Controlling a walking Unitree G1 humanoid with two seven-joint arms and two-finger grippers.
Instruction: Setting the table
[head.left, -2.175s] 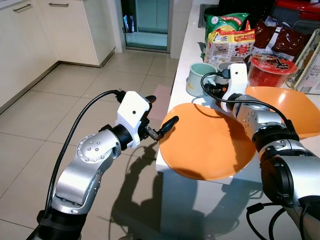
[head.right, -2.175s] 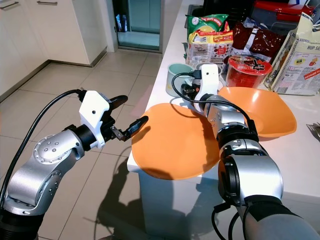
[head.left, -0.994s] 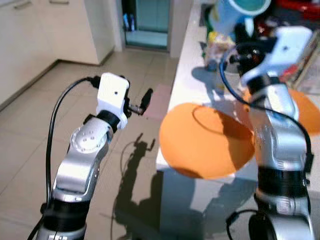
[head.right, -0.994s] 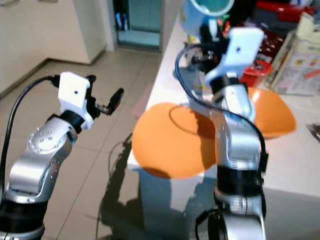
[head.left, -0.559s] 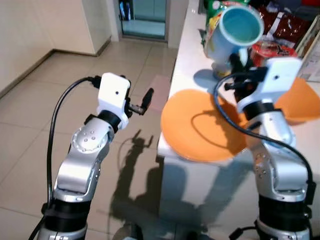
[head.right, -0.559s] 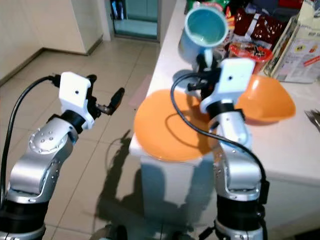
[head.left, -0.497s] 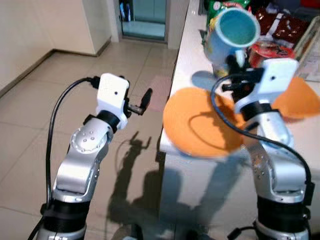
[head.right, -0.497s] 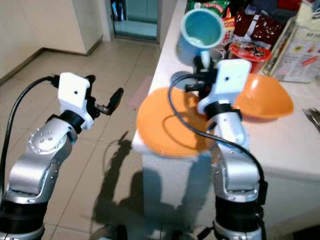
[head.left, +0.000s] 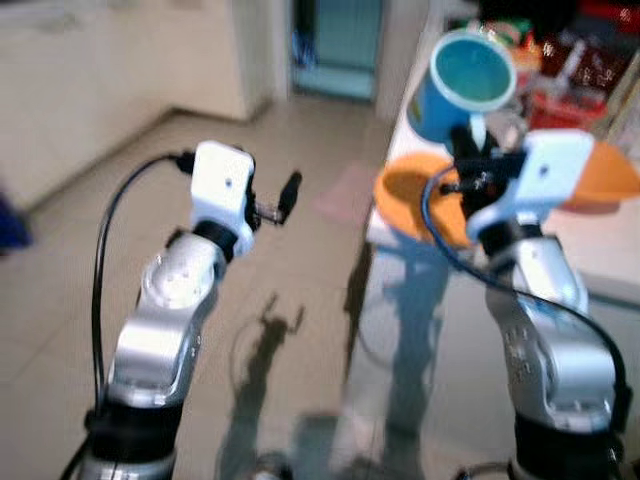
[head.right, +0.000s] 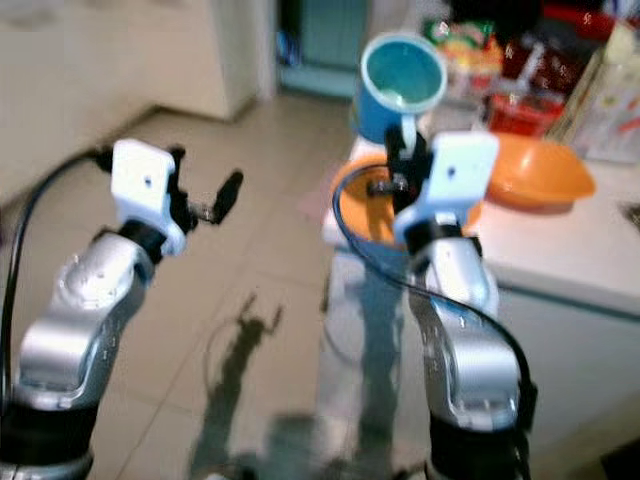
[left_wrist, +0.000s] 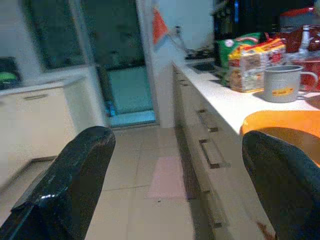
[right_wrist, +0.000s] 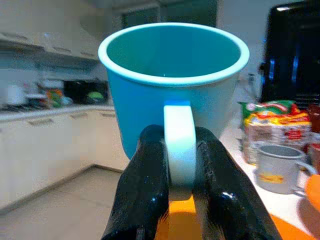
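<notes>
Both eye views look down from the head at the orange plate (head.left: 420, 200); each wrist view faces along its fingers, the right one showing the blue mug close up.

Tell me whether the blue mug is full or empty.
Empty: the blue mug, held by its handle in the right gripper, shows a bare inside.

Light blue mug (right_wrist: 172, 90) with teal inside and pale handle, held by black fingers (right_wrist: 145, 190). Orange plate (head.left: 420, 195) and orange bowl (head.right: 540, 165) on a white tabletop (left_wrist: 235, 102). Grey metal cup (left_wrist: 282, 82). Beige floor tiles (head.left: 300, 300).
</notes>
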